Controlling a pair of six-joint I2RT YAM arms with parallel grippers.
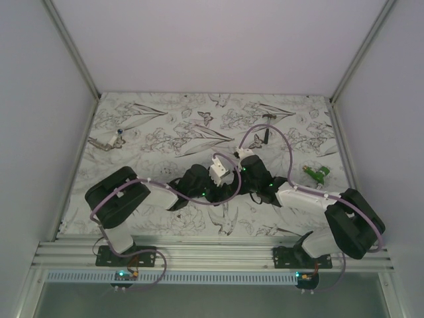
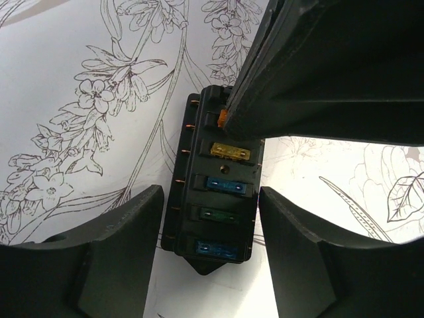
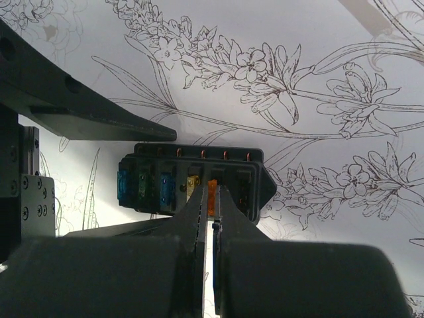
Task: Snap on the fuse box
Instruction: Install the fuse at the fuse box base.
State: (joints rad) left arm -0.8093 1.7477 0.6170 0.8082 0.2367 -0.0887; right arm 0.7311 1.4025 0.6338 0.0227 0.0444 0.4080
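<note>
The fuse box (image 2: 218,199) is a black block lying flat on the flower-print table, with yellow, blue and green fuses in its slots. My left gripper (image 2: 211,199) stands open astride the box's near end, one finger on each side with a thin gap. My right gripper (image 3: 212,199) is shut on a small orange fuse (image 3: 212,187), which it holds at a slot of the fuse box (image 3: 172,165) beside the yellow one. In the top view both wrists meet at mid-table and hide the box.
A small green object (image 1: 317,173) lies at the right of the table. A tiny dark-handled tool (image 1: 262,138) lies behind the arms, and a small metal piece (image 1: 109,140) at the far left. Enclosure walls and posts bound the table.
</note>
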